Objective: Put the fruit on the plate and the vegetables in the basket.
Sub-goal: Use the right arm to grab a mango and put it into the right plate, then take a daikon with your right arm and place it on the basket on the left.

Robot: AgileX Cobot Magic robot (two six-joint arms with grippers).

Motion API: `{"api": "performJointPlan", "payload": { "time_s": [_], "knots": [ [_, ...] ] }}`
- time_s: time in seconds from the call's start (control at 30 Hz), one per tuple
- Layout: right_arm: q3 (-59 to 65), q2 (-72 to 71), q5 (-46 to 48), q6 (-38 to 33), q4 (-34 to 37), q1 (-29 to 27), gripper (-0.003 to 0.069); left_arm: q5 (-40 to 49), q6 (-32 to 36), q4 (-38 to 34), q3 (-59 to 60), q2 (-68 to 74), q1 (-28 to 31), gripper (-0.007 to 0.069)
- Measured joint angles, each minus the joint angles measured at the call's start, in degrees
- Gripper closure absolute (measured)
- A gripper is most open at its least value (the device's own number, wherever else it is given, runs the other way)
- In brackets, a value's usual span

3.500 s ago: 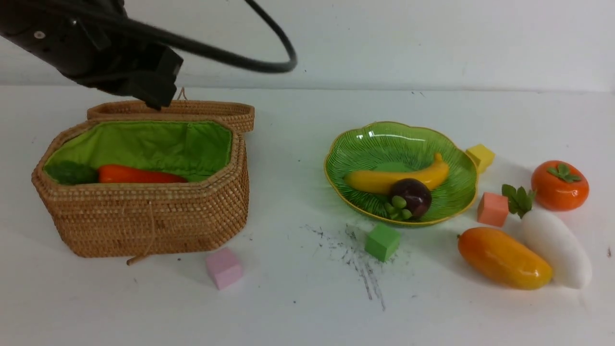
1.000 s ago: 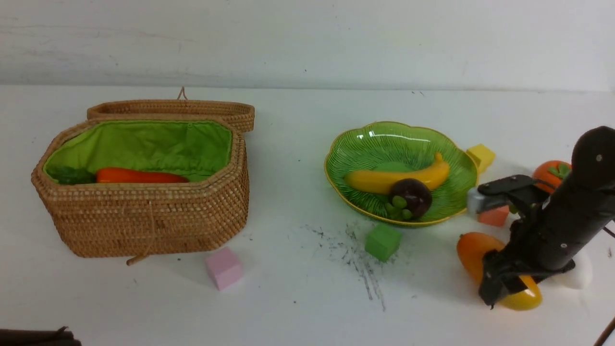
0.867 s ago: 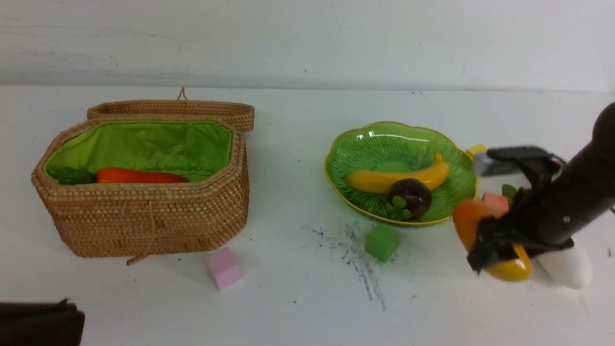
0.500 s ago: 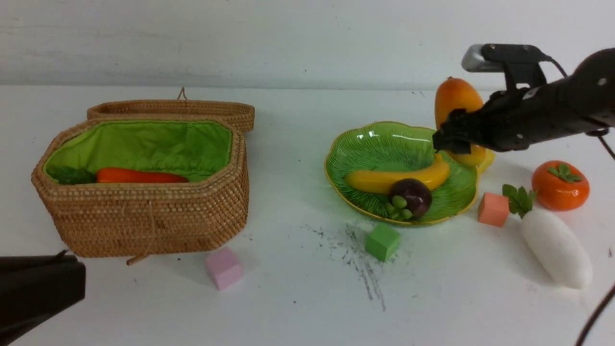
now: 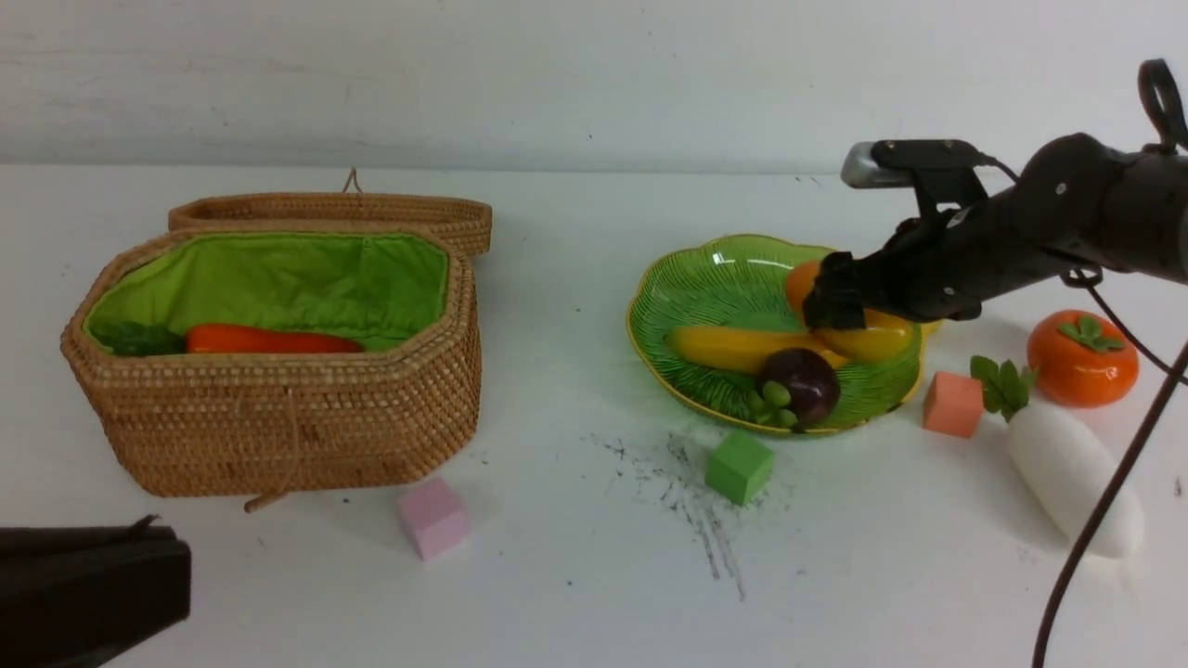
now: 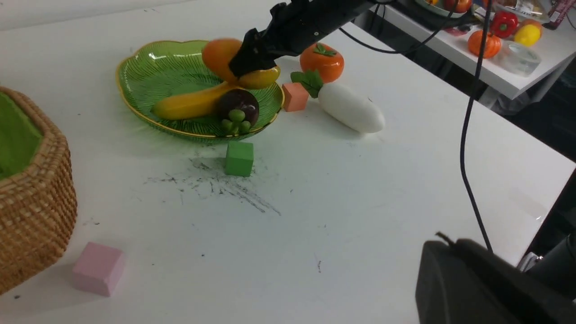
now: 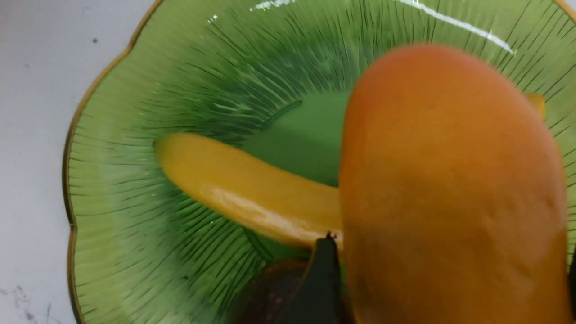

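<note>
The orange-yellow mango (image 5: pixel 872 340) (image 7: pixel 450 180) lies in the green plate (image 5: pixel 715 278) (image 6: pixel 157 72), resting across one end of the banana (image 5: pixel 724 348) (image 7: pixel 247 193). My right gripper (image 5: pixel 835 299) (image 7: pixel 445 288) is open around the mango, with slivers of plate showing between it and each finger. The mangosteen (image 5: pixel 806 380) sits at the plate's front. On the table to the right are the persimmon (image 5: pixel 1081 357) and the white radish (image 5: pixel 1072 473). A carrot (image 5: pixel 269 339) lies in the open basket (image 5: pixel 278 427). My left gripper (image 5: pixel 158 580) (image 6: pixel 434 252) is shut and empty, low at the near left.
Small cubes lie about: green (image 5: pixel 738 467) before the plate, pink (image 5: pixel 432 518) before the basket, salmon (image 5: pixel 951 404) between plate and radish. The basket lid (image 5: pixel 334 211) lies back behind it. A cable (image 5: pixel 1095 520) hangs at the right. Dark scuffs mark the table centre.
My right gripper has lifted the mango from the table's near right, carried it over the plate and lowered it onto the banana, and its jaws have spread. The left arm has drawn back to the near left.
</note>
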Motion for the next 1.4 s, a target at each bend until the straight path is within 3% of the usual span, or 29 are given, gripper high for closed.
{"api": "performJointPlan", "payload": {
  "time_s": [0.1,0.27,0.37,0.4,0.43,0.47,0.6,0.73,0.83,1.07,1.13,1.27,1.4],
  "knots": [
    [0.0,-3.49,3.82,0.0,-0.99,-0.05,0.0025,0.0,1.18,0.0,0.0,0.0,0.0,0.0634],
    [0.0,-11.96,13.19,0.51,-5.53,-0.81,0.0176,0.0,3.79,0.0,0.0,0.0,0.0,0.0634],
    [0.0,-16.38,20.08,2.78,-9.75,-1.78,0.0302,0.0,5.51,0.0,0.0,0.0,0.0,0.0634],
    [-0.04,-18.91,24.73,4.98,-12.64,-2.48,0.0387,0.0,6.63,-0.02,0.0,0.0,0.0,0.0634],
    [-0.04,-19.13,25.21,4.98,-13.01,-2.48,0.0397,0.0,6.9,-0.02,0.0,0.0,0.0,0.0634],
    [-0.04,-20.55,29.06,7.67,-15.94,-3.31,0.0484,0.0,7.76,-0.02,0.0,0.0,0.0,0.0634],
    [1.82,-21.43,35.92,14.04,-22.36,-6.01,0.0587,0.16,9.39,-0.02,0.0,0.0,0.0,0.0634],
    [6.94,-21.43,36.19,15.71,-24.16,-8.62,0.0577,1.09,9.55,-0.02,0.0,0.0,0.0,0.0632],
    [12.95,-21.22,30.7,15.58,-24.16,-11.12,0.0491,2.38,9.55,-0.02,0.0,0.0,0.0,0.0631],
    [18.89,-16.92,15.52,15.18,-21.13,-13.49,0.0069,3.01,9.64,-0.02,0.0,0.0,0.0,0.0628],
    [18.94,-14.44,12.79,15.18,-20.62,-13.49,0.0011,3.01,9.69,-0.02,0.0,0.0,0.0,0.0628],
    [18.94,-8.61,8.81,15.18,-20.18,-13.49,0.0006,3.01,9.69,-0.02,0.0,0.0,0.0,0.0628],
    [18.86,-4.39,8.56,14.96,-19.82,-13.49,0.0123,3.03,9.69,-0.02,0.0,0.0,0.0,0.0626]
  ]
}}
